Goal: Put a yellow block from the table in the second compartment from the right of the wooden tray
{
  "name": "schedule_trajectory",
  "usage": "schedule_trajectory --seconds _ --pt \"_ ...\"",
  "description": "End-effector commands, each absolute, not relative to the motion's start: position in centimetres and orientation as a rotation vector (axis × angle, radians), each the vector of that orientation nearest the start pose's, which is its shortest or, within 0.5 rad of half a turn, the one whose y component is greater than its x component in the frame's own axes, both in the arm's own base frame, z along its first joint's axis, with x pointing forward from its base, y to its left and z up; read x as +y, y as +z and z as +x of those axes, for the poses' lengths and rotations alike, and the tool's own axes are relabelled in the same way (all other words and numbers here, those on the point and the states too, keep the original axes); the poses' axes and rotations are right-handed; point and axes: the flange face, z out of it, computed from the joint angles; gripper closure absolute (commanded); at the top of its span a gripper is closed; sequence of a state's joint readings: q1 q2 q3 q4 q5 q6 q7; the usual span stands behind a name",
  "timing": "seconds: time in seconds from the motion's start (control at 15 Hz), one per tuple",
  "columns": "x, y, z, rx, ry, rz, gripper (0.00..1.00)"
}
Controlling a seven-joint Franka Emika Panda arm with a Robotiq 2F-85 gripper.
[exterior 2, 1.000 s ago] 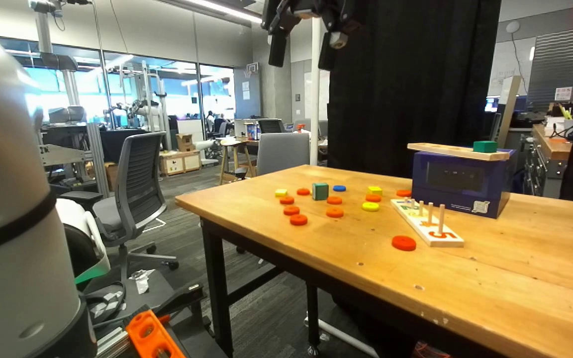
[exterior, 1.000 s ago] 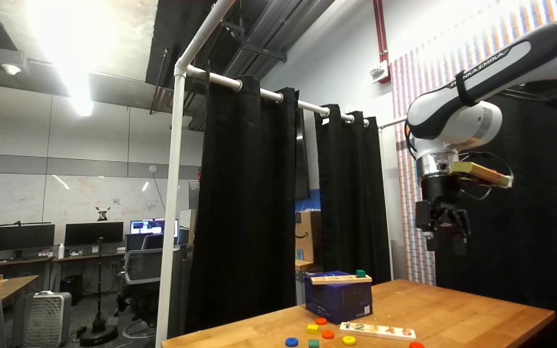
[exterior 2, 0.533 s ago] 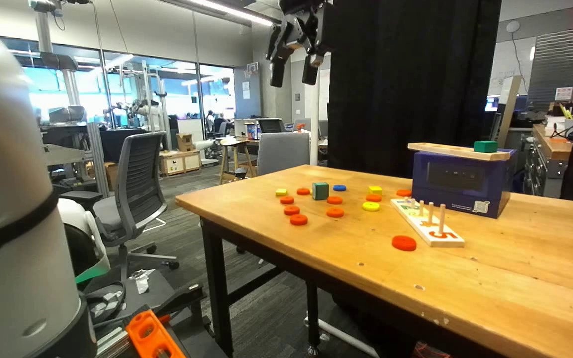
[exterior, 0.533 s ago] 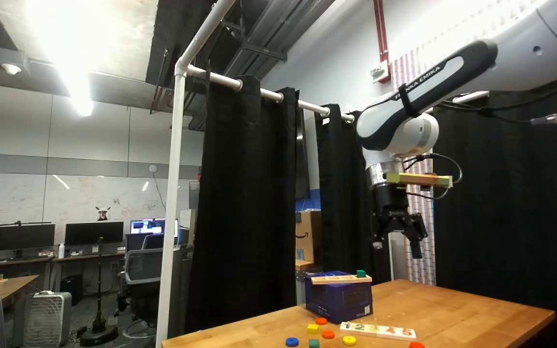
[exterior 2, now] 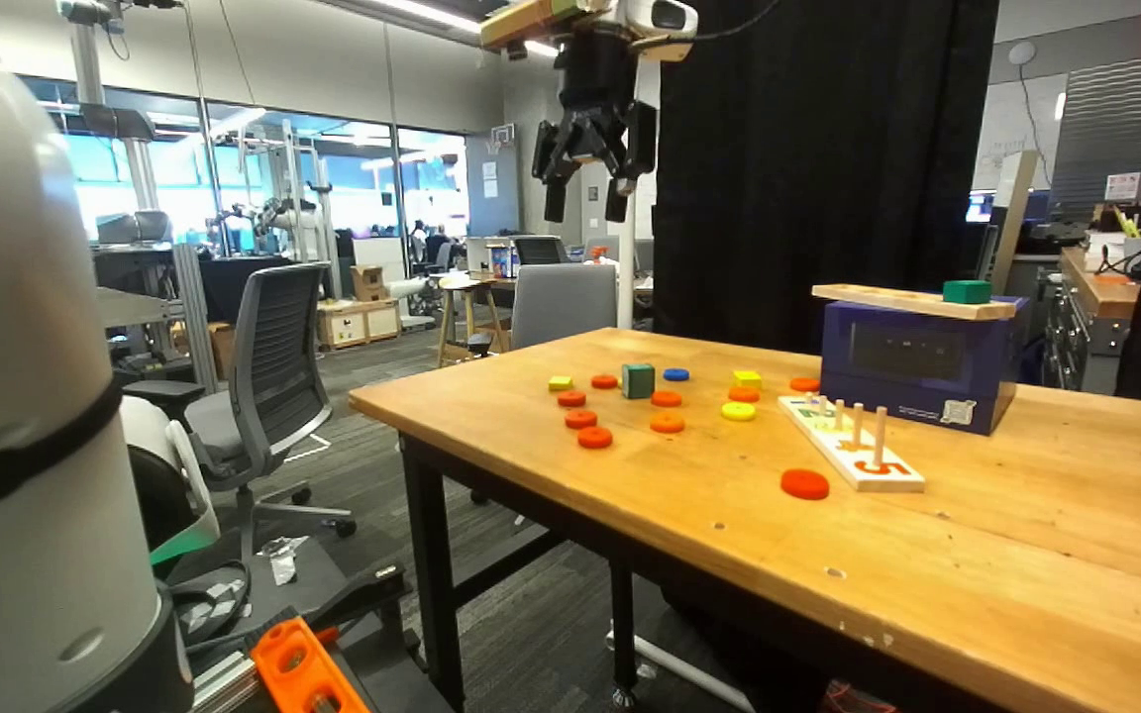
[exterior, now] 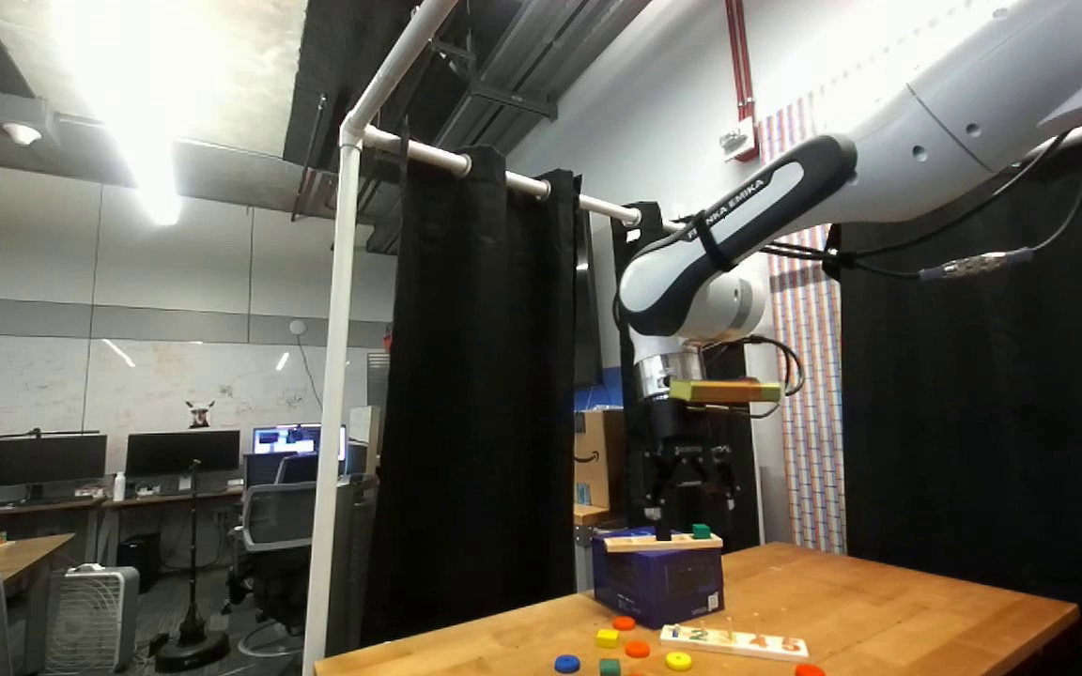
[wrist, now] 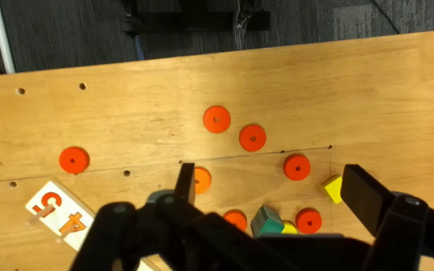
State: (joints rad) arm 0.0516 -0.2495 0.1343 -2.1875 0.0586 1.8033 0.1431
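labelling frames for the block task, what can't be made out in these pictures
One yellow block: wrist view, partly hidden by the pincer.
Wooden tray: in an exterior view, partly covered by the pincer.
Red ring: in an exterior view, cut off by the bottom edge.
Purple-blue box: in an exterior view, print too small to read.

In an exterior view I get a glaring ceiling light (exterior: 146, 150) at upper left, over a pale wall (exterior: 20, 239) with a whiteboard (exterior: 15, 385). Low on that side I can make out dark monitors (exterior: 32, 463), a lit screen (exterior: 287, 439) and a white box fan (exterior: 92, 622). Black curtains (exterior: 480, 394) hang from a white pipe frame (exterior: 338, 357) near the middle. In an exterior view, windows (exterior 2: 234, 163) glow at upper left beyond a gray mesh chair (exterior 2: 281, 366) on dark carpet (exterior 2: 367, 465), and a corrugated panel (exterior 2: 1130, 114) shows at upper right. My wrist view gives me dark carpet along its top edge.
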Motion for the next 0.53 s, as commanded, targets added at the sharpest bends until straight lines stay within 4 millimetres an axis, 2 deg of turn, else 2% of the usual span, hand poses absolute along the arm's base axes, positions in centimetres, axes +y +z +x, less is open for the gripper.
schedule_trajectory --seconds 0.0,0.27,0.47 --pt "13.7 46.1 48.0 -0.199 0.191 -3.134 0.00" --pt "17.5 42.9 49.2 -0.370 0.205 -3.108 0.00" --pt "18.8 41.2 49.9 -0.489 0.134 -3.113 0.00"
